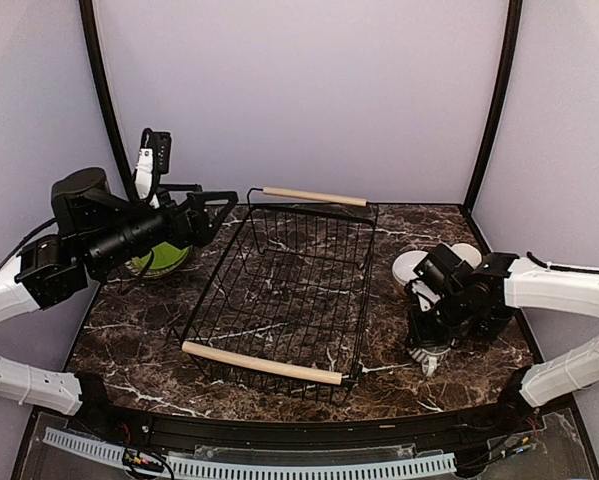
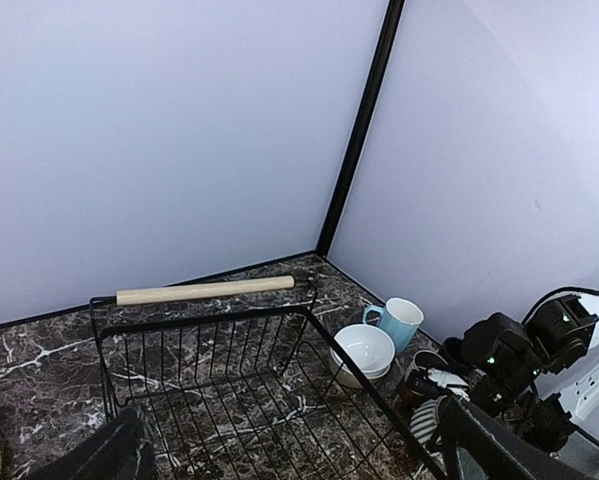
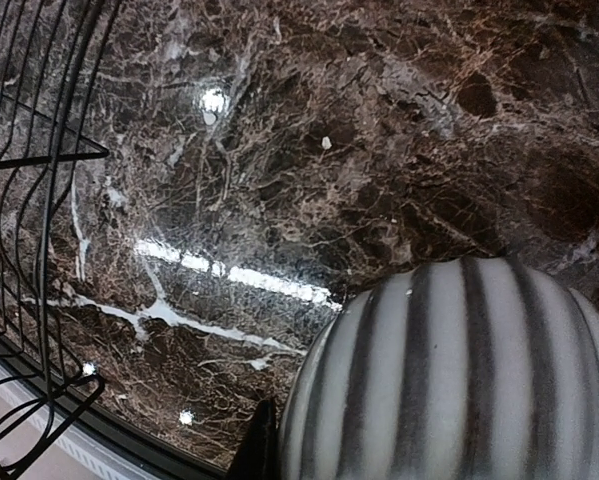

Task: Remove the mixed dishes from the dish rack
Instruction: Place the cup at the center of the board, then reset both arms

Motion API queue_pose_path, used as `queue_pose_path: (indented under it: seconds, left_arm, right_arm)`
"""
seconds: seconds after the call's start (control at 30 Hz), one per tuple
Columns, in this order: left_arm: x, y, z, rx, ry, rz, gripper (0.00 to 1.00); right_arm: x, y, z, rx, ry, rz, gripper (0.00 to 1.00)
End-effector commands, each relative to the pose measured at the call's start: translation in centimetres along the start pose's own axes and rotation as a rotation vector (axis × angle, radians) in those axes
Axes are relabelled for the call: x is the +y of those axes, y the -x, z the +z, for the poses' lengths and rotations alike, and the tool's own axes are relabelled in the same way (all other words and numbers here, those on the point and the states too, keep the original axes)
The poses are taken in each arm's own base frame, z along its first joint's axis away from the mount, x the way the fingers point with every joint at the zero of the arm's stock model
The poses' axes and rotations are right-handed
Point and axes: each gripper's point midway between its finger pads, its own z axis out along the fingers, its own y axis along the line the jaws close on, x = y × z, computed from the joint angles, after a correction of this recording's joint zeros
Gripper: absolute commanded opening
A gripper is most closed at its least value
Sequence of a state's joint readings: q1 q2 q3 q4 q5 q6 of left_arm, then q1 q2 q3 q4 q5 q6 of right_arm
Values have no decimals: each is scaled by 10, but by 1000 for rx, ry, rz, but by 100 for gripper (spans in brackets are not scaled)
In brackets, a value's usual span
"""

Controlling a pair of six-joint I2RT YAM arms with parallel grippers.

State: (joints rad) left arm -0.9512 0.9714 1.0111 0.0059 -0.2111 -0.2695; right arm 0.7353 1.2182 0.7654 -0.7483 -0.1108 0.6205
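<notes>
The dish rack [image 1: 279, 290], a black wire basket with two wooden rod handles, stands mid-table with no dishes in it; it also shows in the left wrist view [image 2: 219, 400]. My right gripper [image 1: 429, 352] points down right of the rack, shut on the grey-striped mug [image 3: 459, 370], which is at the tabletop [image 1: 432, 350]. A white bowl [image 2: 364, 350], a light-blue mug [image 2: 399, 322] and a dark mug [image 2: 427, 366] stand behind it. Green plates [image 1: 161, 260] lie left of the rack. My left gripper [image 1: 217, 208] hovers open and empty above the rack's left rim.
The dark marble table [image 1: 139, 330] is walled in by lilac panels with black corner posts [image 1: 491, 110]. The rack's near corner [image 3: 29, 200] is just left of the striped mug. A black frame rail [image 1: 279, 440] runs along the table's front edge.
</notes>
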Motion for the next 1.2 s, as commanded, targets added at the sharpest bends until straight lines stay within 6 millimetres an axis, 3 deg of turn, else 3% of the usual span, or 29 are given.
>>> queue_pose_path:
  seconds: [0.0,0.2,0.3,0.37,0.53,0.7,0.9,1.07,1.17]
  left_arm:
    - [22,-3,-14,-10,102,34,99]
    - [25,12,-26,-67,112,13,99]
    - [29,15,-31,-80,129,13,99]
    - [33,15,-35,-83,149,19,99]
    - [43,29,-53,-112,201,40,99]
    - [49,53,-79,-199,225,39,99]
    - [56,86,-117,-306,259,31,99]
    - [63,101,-142,-362,282,18,99]
    - [67,106,-154,-388,298,9,99]
  right_arm:
    - [8,5,13,-18,8,-11,3]
    - [4,4,19,-22,-21,-18,14]
    - [6,13,6,-73,-23,-29,32]
    - [10,24,-12,-134,-17,-40,49]
    - [23,67,-95,-408,-10,-102,79]
    - [33,97,-188,-711,6,-186,98]
    - [59,111,-293,-1005,105,-304,99]
    - [81,103,-368,-1217,228,-411,99]
    - [88,94,-402,-1318,291,-449,99]
